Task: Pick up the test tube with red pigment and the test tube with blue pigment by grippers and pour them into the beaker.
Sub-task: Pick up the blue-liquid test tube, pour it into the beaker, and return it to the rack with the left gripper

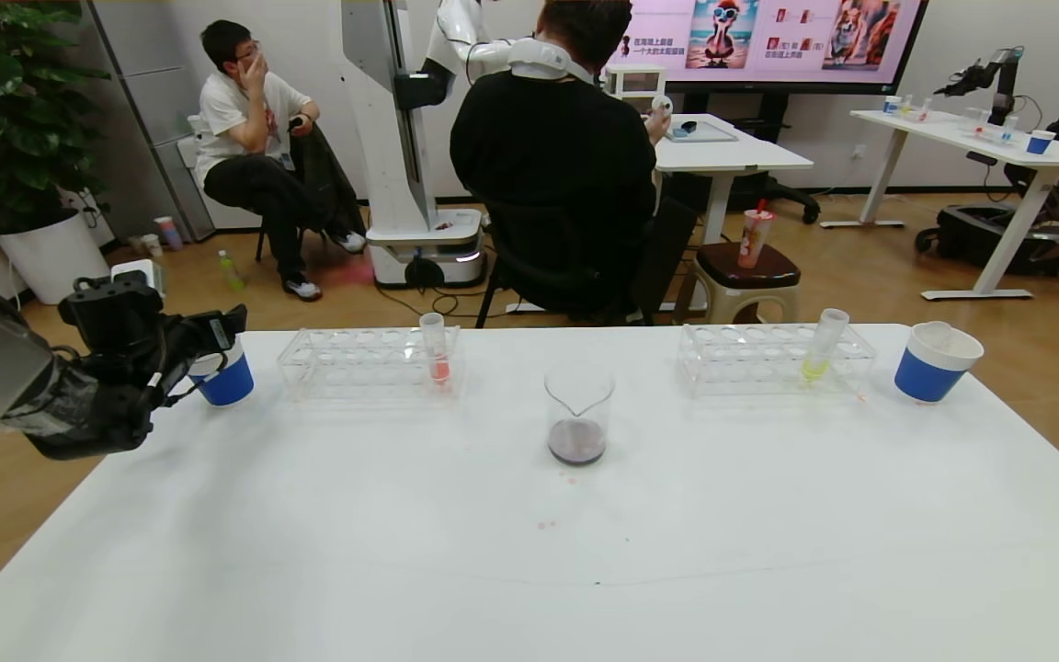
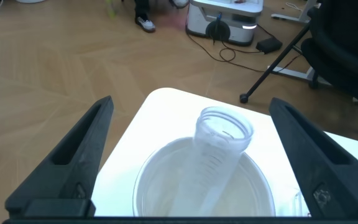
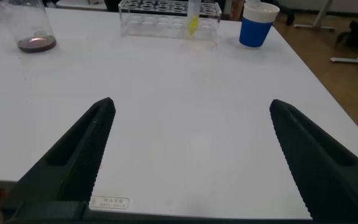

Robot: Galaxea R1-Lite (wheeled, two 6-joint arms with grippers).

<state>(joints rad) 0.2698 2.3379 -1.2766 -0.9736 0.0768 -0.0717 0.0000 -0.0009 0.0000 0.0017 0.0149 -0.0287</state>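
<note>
The beaker [image 1: 579, 405] stands mid-table with dark purple liquid at its bottom; it also shows in the right wrist view [image 3: 36, 28]. My left gripper [image 1: 217, 340] is open at the table's far left corner, over a blue-and-white paper cup [image 1: 226, 379]. In the left wrist view the open gripper [image 2: 191, 106] straddles an empty clear tube [image 2: 222, 149] leaning inside that cup [image 2: 142, 180]. No tube with blue liquid shows. My right gripper [image 3: 191, 106] is open and empty above bare table; it is out of the head view.
A clear rack [image 1: 364, 363] at the back left holds a tube with pinkish-red liquid [image 1: 436, 354]. A second rack [image 1: 768, 359] at the back right holds a yellow-green tube [image 1: 819, 354]. Another paper cup [image 1: 934, 363] stands far right. Small red drips mark the table near the beaker.
</note>
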